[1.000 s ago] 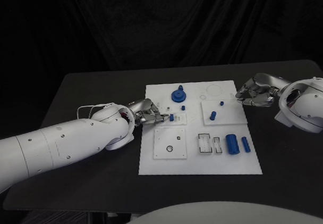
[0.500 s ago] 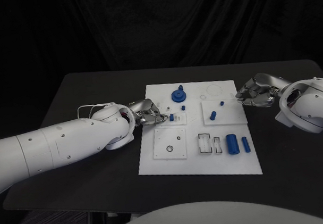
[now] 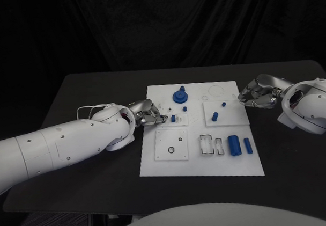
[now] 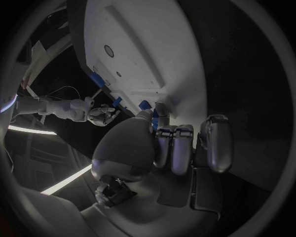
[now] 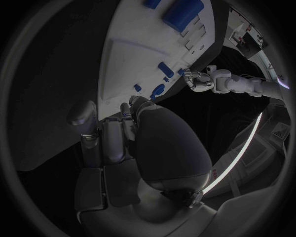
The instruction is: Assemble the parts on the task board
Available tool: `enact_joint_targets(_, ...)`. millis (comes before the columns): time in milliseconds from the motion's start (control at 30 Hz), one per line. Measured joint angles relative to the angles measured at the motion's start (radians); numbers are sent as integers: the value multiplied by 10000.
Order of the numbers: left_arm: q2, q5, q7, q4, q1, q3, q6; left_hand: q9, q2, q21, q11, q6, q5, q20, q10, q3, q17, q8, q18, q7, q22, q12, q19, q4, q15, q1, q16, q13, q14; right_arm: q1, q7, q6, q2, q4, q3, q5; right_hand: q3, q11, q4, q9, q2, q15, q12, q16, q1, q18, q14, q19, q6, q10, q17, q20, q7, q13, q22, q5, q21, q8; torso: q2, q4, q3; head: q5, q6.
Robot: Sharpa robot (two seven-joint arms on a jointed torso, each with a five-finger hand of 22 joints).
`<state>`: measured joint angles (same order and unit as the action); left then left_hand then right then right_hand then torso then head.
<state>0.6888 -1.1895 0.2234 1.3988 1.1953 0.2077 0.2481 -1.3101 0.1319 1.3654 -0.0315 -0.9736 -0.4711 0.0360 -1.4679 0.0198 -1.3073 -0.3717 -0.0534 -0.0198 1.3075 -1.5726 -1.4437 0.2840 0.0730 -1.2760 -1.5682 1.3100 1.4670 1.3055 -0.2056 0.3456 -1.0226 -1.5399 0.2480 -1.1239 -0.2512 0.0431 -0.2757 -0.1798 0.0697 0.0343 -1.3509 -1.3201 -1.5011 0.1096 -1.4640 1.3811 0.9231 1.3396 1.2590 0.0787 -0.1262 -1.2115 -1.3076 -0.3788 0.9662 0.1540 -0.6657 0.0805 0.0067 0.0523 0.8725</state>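
The white task board (image 3: 202, 160) lies mid-table. On it are a blue gear-like part (image 3: 180, 95), a short blue peg (image 3: 173, 117), a blue piece (image 3: 215, 116) and two blue cylinders (image 3: 234, 144) (image 3: 248, 146). My left hand (image 3: 149, 115) sits at the board's left edge with its fingers curled in. The short peg (image 4: 154, 115) stands just off its fingertips, and whether they touch is unclear. My right hand (image 3: 256, 94) rests at the board's right edge, fingers curled (image 5: 114, 136), with nothing seen in it.
Square white inserts (image 3: 171, 144) and an open rectangular slot (image 3: 206, 144) take up the board's near half. The black table (image 3: 91, 98) runs wide to the left and in front. Dark curtains hang behind.
My left hand has drawn back slightly to the left, away from the short blue peg, which stays put. The right hand has not moved.
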Motion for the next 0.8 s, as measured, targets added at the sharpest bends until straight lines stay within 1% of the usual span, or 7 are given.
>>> enact_joint_targets(300,97,-3,109,104,0,8,89,0,0,0,11,0,-21,0,11,-55,1,0,0,0,-1,-30,0,55,0,0,0,-1,0,-16,-3,-27,12,12,0,37,0,0,0,0,0,0,1,0,0,-1,0,0,0,0,0,0,0,-3,1,0,0,0,3,-3,-3,18,0)
enact_joint_targets(800,182,-5,214,254,-4,28,179,1,-14,38,17,0,-40,0,15,-140,-7,1,0,0,-1,-22,0,58,0,15,0,5,0,-36,-10,-68,32,31,0,57,0,0,0,0,0,0,-6,0,0,0,0,0,0,0,1,0,0,4,2,0,0,0,12,7,-2,11,0)
